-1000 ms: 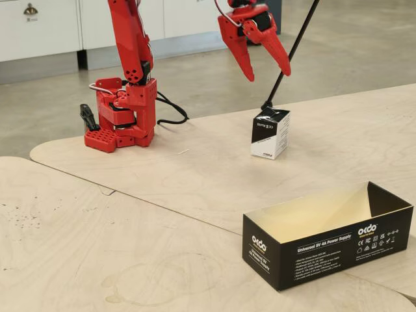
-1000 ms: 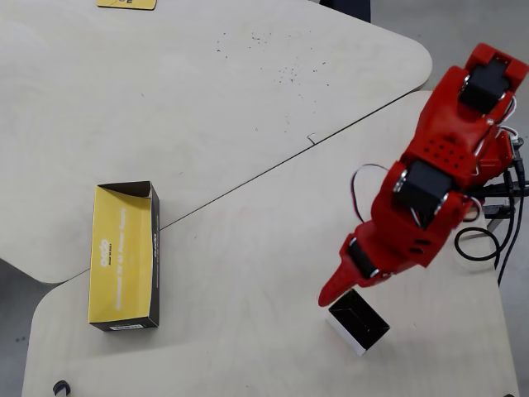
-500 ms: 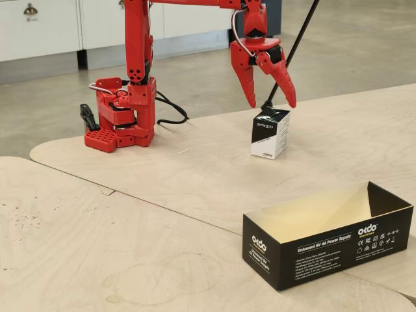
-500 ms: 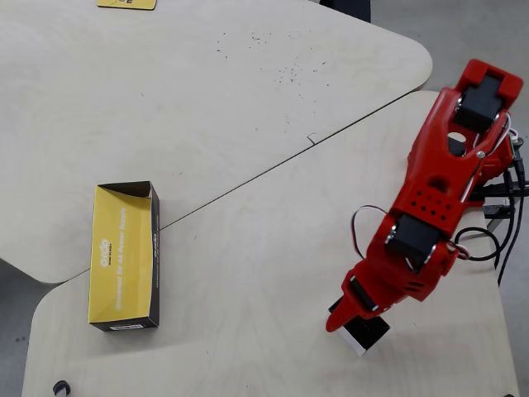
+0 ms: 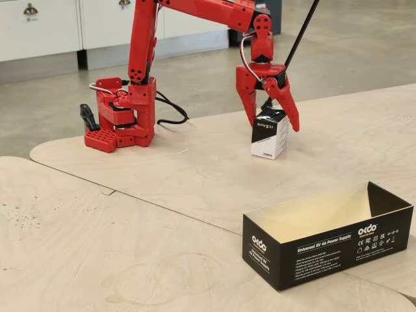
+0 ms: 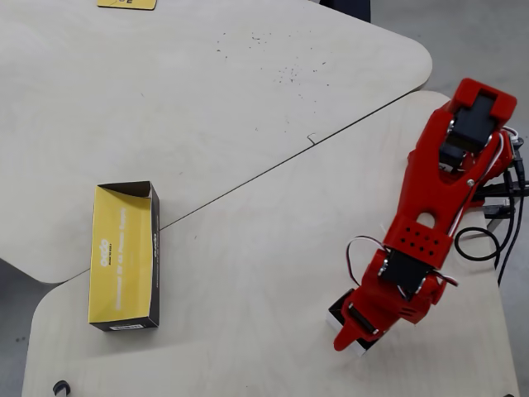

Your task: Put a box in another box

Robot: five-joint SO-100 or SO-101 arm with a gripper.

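Fingers (image 5: 249,97) of the red gripper (image 5: 273,123) are spread around the small box (image 5: 270,134); contact cannot be told. The long box (image 5: 328,247) lies well apart.

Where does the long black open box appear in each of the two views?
Fixed view: the long black box sits at lower right, printed side facing the camera.
Overhead view: it lies at left, its inside showing yellow.
Shared landmark: the red gripper over the small carton.
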